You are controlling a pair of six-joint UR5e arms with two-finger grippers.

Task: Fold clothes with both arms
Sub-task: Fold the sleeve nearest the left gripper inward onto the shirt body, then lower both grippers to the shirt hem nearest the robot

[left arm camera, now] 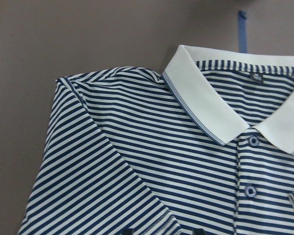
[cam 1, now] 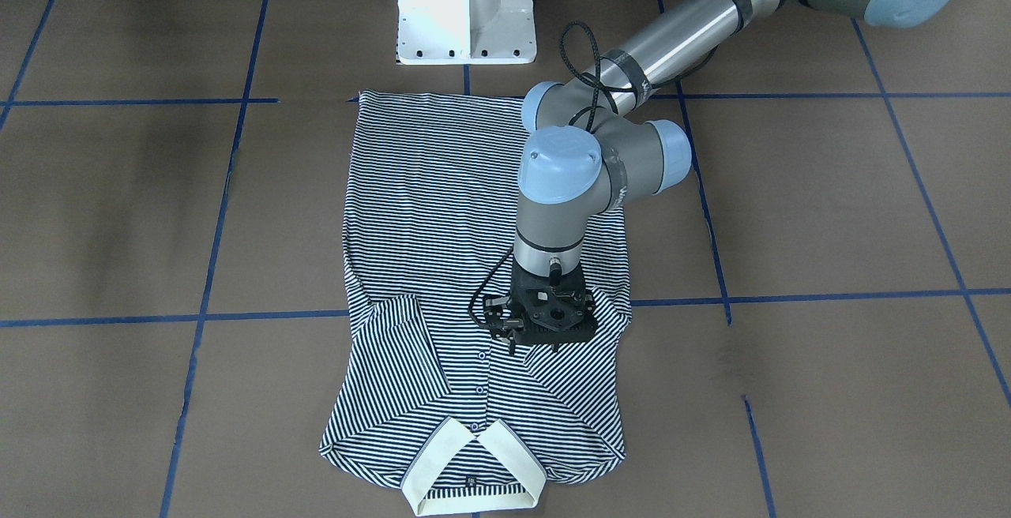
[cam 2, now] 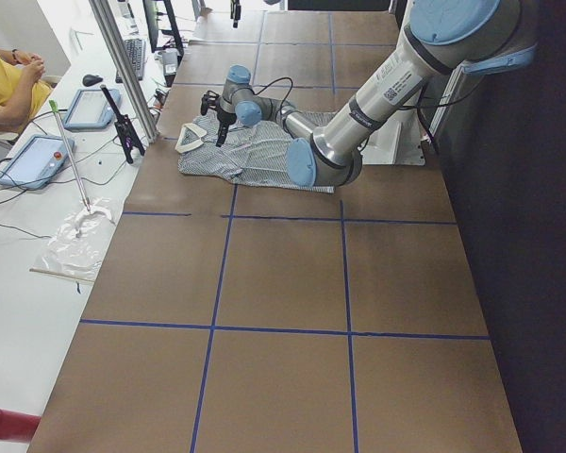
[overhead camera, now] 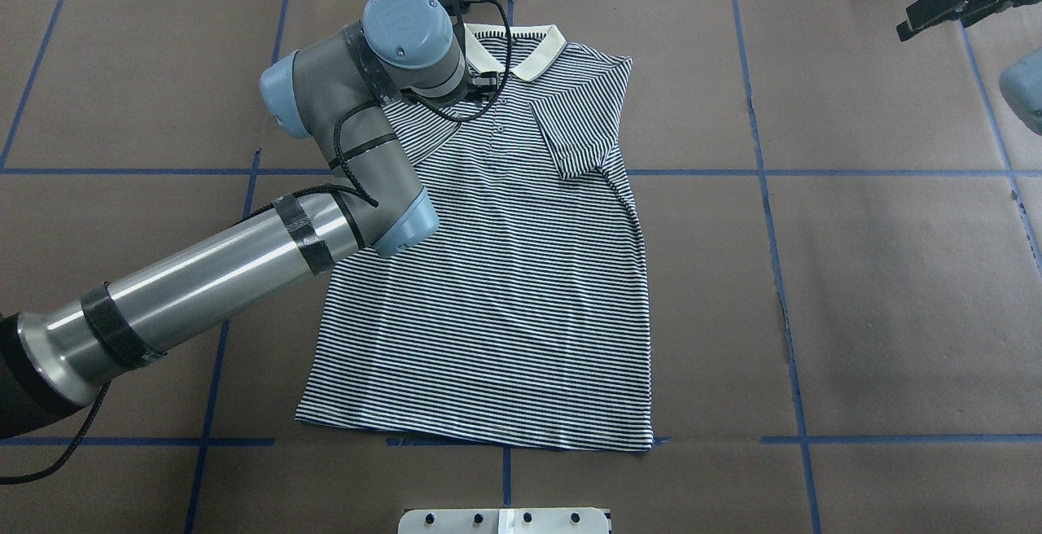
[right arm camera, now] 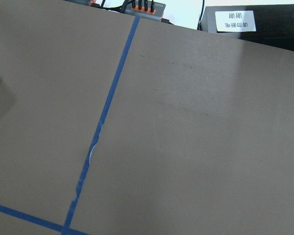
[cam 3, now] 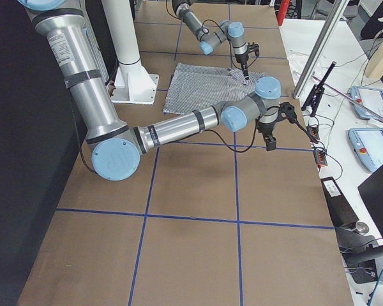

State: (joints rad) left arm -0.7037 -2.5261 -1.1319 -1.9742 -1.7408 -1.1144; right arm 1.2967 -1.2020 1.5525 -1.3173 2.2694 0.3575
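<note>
The striped polo shirt [cam 1: 442, 210] lies flat, front up, on the brown table, cream collar [cam 1: 474, 463] at the far edge from the robot, both sleeves folded in over the chest. It also shows in the overhead view [overhead camera: 505, 290]. My left gripper [cam 1: 521, 336] points down over the folded sleeve beside the button placket; in the left wrist view [left arm camera: 164, 231] its two dark tips show apart, open, just above the cloth [left arm camera: 137, 161]. My right gripper [overhead camera: 936, 13] hangs off the shirt at the table's far right corner; whether it is open or shut I cannot tell.
The white pedestal base [cam 1: 466, 13] stands at the shirt's hem side. Blue tape lines [right arm camera: 100, 132] grid the brown table. An operators' desk with tablets [cam 2: 38, 156] and a person in yellow [cam 2: 5, 85] runs along the far edge.
</note>
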